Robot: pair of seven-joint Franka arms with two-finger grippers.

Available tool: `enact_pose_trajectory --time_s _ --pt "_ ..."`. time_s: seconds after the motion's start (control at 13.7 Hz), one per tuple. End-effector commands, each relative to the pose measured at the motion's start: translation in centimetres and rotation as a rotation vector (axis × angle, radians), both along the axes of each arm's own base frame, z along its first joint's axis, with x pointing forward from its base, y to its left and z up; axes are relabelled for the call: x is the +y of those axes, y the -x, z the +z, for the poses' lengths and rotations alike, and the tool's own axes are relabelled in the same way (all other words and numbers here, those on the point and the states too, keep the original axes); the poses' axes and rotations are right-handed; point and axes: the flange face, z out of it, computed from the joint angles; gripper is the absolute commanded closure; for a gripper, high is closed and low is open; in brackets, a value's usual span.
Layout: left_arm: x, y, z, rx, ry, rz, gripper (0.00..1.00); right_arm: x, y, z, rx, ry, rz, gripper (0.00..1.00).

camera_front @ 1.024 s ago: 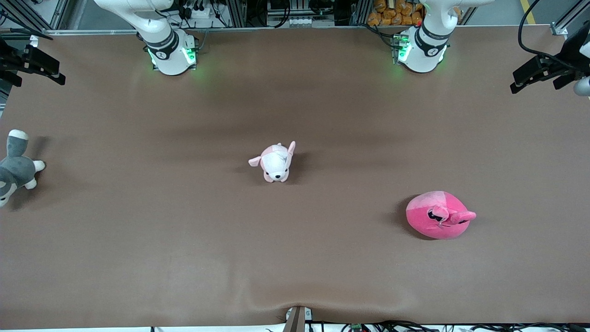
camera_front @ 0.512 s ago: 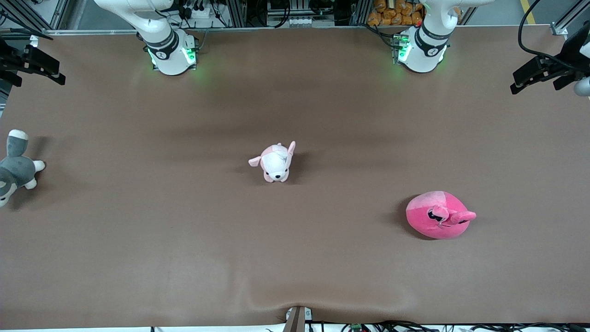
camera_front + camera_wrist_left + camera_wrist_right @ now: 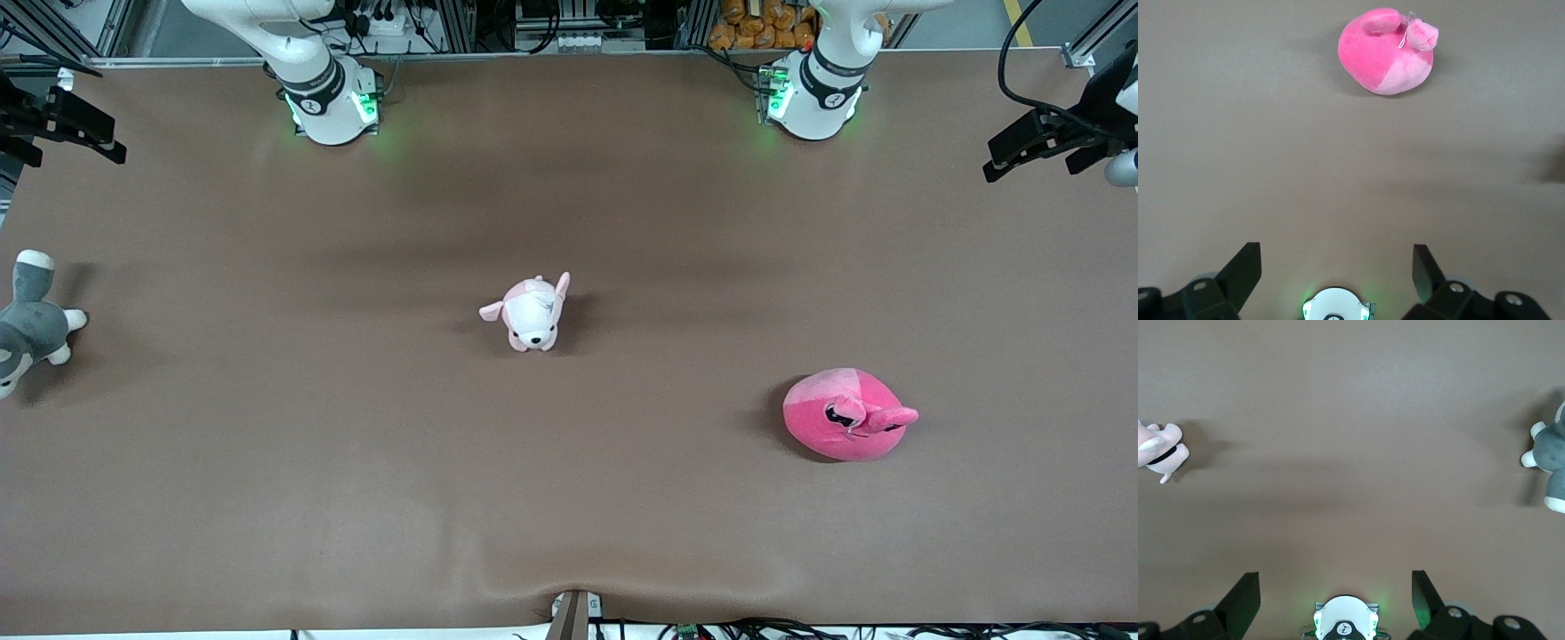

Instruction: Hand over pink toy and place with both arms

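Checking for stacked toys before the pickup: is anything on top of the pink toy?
Nothing rests on the pink toy; it lies alone on the brown table. Its underside is hidden.

A wide brown counter (image 3: 569, 498) fills the room, evenly lit; metal frame rails (image 3: 1089, 40) (cables tangled among them) line its edge.

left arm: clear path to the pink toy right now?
Probably yes. The pink toy lies alone on bare table toward the left arm's end, nothing beside it. In the left wrist view the left gripper is open, only bare table between it and the toy.
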Motion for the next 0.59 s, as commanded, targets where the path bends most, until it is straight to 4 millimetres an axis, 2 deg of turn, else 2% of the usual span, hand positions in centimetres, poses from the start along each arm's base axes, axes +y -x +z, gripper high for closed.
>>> enact_pose_trajectory --time_s 0.0,0.51 --pt "0.1 0.3 -0.1 -0.014 -0.002 -0.018 0.0 -0.3 -0.2 0.4 0.001 0.016 -0.001 0.0" --pt "-0.1 -0.4 -1.4 0.007 -0.003 -0.011 0.0 -0.2 -0.2 0.4 0.003 0.016 0.001 0.0"
